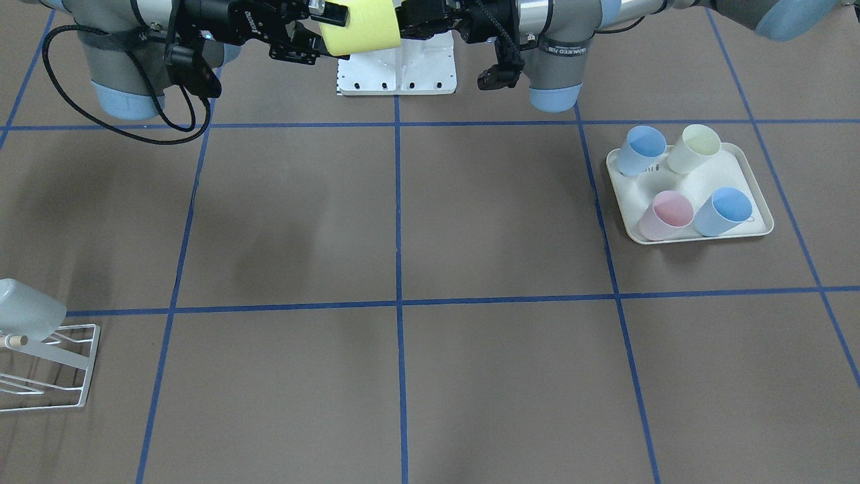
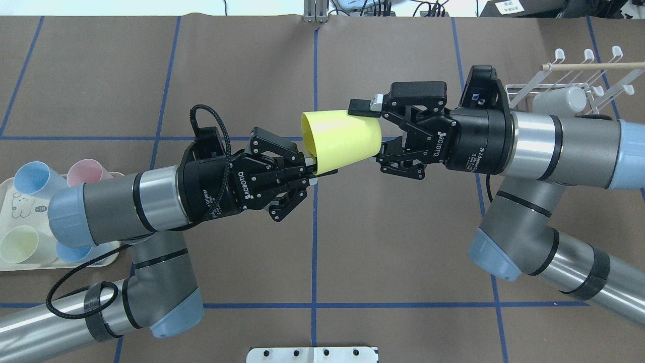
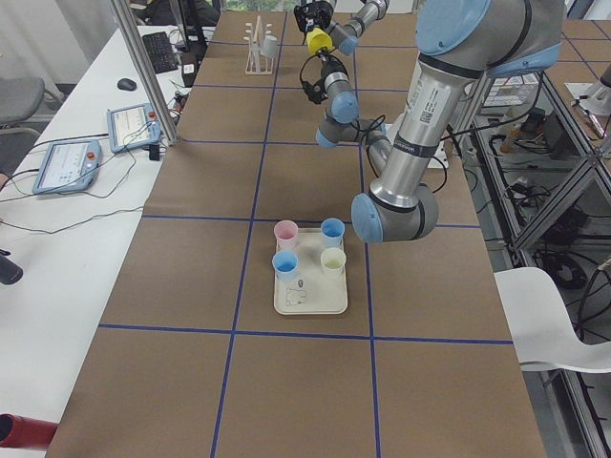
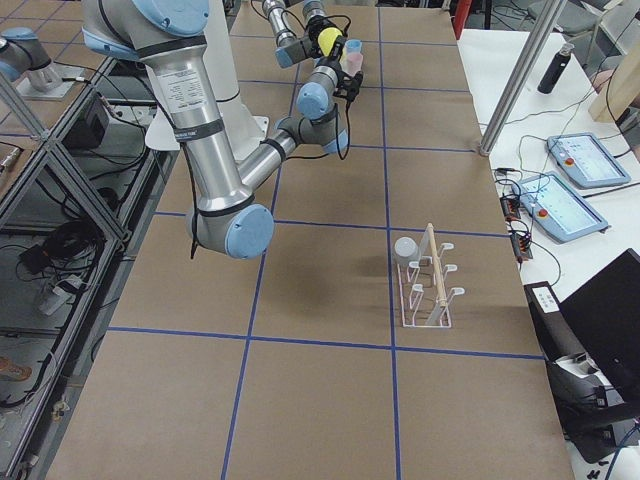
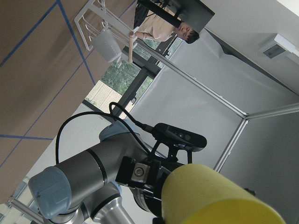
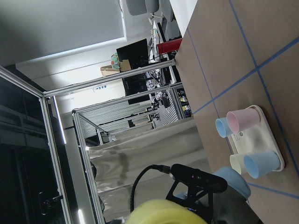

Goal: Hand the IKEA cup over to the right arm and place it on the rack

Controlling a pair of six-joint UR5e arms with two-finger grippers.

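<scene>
1. Handover pose, seen from overhead: both arms meet above the middle of the table, wrists roughly level, and the grippers face each other with the yellow IKEA cup (image 2: 342, 141) held sideways in the air between them
2. Your left gripper (image 2: 313, 174) is clamped on the cup's rim, with one finger inside the mouth and one outside
3. Your right gripper (image 2: 367, 132) has its fingers spread to either side of the cup's base; you cannot tell whether they press on it
4. The rack (image 2: 569, 80) stands well apart on the robot's right, near the operators' edge, with a grey cup (image 2: 559, 100) hung on a prong under the wooden dowel (image 2: 589, 65)
5. The cream tray (image 1: 621, 202) sits well apart on the robot's left and holds two blue cups (image 1: 722, 212), a pink cup (image 1: 666, 214) and a pale yellow cup (image 1: 695, 148), all upright
6. Brown paper (image 1: 510, 215) crossed by blue tape lines (image 1: 398, 222) covers the table, and a side desk carries teach pendants (image 4: 560, 205)
</scene>
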